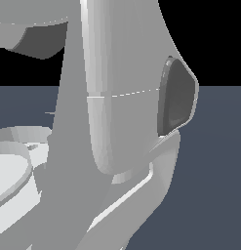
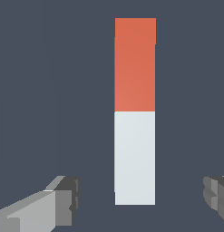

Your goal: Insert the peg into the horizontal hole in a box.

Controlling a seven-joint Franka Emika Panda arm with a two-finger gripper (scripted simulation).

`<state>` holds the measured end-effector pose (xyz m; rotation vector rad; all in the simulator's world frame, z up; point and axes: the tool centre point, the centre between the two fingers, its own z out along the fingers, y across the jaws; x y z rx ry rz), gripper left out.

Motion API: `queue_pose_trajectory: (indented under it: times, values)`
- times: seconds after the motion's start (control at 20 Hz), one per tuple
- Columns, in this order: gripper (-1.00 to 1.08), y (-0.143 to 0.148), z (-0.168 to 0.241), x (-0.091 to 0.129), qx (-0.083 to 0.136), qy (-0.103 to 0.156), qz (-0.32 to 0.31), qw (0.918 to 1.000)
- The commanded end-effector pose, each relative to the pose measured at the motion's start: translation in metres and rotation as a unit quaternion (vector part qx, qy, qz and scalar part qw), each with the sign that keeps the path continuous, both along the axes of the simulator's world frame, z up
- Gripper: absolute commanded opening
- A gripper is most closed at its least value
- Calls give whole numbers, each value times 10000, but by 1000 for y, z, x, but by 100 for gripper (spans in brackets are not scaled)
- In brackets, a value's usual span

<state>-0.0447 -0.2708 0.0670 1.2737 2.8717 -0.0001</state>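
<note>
Peg (image 2: 134,111) is lying flat on the dark bench (image 2: 45,90), orange-red half pointing away from the gripper (image 2: 140,199), white half sitting between your fingers (image 2: 59,201). You're keeping the fingers spread wide apart, both clear of the peg, touching nothing. Exterior view is giving you only the grey arm (image 1: 117,122) filling the picture; box and hole aren't showing.

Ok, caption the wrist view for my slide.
Open gripper above the peg, which lies between its spread fingers, not yet grasped.
</note>
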Motion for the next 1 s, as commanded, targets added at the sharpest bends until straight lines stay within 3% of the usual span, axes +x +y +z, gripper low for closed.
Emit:
queue_pose_trajectory:
  times: [0.0,0.85,0.9,0.95]
  values:
    - [100,0,0,0,0,0,-1,10000]
    - [100,1,-50,0,0,0,-5,10000]
    - [-100,1,-50,0,0,0,-5,10000]
    - [-100,1,-50,0,0,0,-5,10000]
